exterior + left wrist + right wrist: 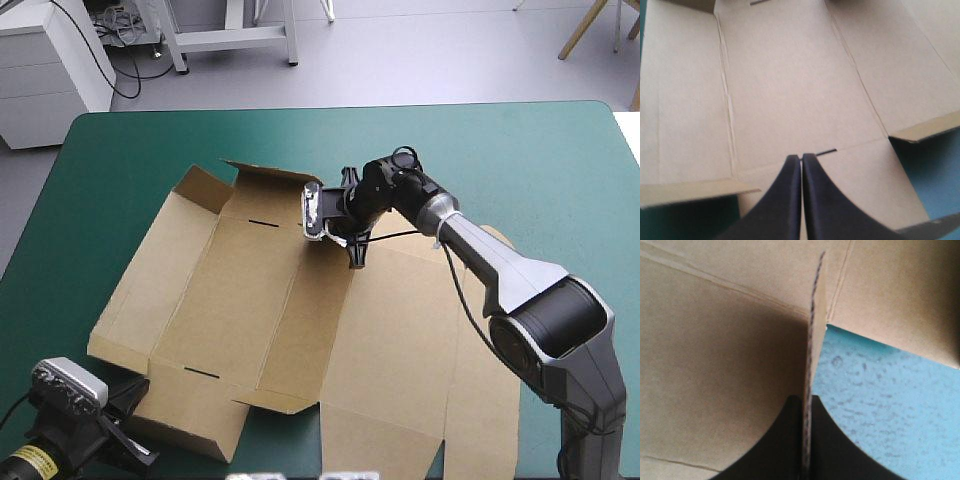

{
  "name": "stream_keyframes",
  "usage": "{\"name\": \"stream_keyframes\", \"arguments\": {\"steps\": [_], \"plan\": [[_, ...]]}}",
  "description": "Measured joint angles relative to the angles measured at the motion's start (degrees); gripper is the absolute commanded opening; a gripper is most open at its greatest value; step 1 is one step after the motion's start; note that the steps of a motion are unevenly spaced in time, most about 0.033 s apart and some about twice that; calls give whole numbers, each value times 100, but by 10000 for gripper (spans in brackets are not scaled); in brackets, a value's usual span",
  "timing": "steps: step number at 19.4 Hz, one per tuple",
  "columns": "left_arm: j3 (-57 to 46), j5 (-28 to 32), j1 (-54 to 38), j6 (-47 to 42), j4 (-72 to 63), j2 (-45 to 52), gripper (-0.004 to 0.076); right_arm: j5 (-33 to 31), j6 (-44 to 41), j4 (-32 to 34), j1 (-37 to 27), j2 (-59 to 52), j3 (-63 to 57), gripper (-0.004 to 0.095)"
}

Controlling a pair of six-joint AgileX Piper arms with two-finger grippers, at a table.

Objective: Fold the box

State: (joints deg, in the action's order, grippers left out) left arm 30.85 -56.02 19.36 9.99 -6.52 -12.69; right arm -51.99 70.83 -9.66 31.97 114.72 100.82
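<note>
No brand or print on the box point(290, 310) that we can find. It's plain brown board with two short dark slits point(265, 222) cut in it. The only label is a yellow sticker point(25, 462) on the left arm, way too small for us to read.

The box is spread mostly flat across the middle of the teal-green cover point(560, 170), and the flaps at its far left corner are tipped up. Its near right end is cut off by the high view's bottom edge, and the right arm hides part of the far right panel.

The right gripper point(807, 397) is at the box's far edge, pinching a flap that stands edge-on between its black fingers. The left gripper point(801, 157) is at the near left flap, fingers pressed together. We can't see any board between them.
</note>
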Motion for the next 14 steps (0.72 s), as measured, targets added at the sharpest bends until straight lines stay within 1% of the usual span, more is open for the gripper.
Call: {"name": "stream_keyframes", "arguments": {"steps": [2,3,5,10,14], "plan": [[161,0,0,0,0,0,-10,-189,50,540,213,0,6,-19],[198,-5,0,0,0,0,-10,-305,63,966,325,0,6,-19],[200,-69,0,0,0,0,-10,-376,16,1108,406,0,11,-19],[200,-294,0,0,0,0,-10,-567,150,750,411,0,29,-19],[200,-306,0,0,0,0,-10,-584,182,305,411,0,29,-19]]}}
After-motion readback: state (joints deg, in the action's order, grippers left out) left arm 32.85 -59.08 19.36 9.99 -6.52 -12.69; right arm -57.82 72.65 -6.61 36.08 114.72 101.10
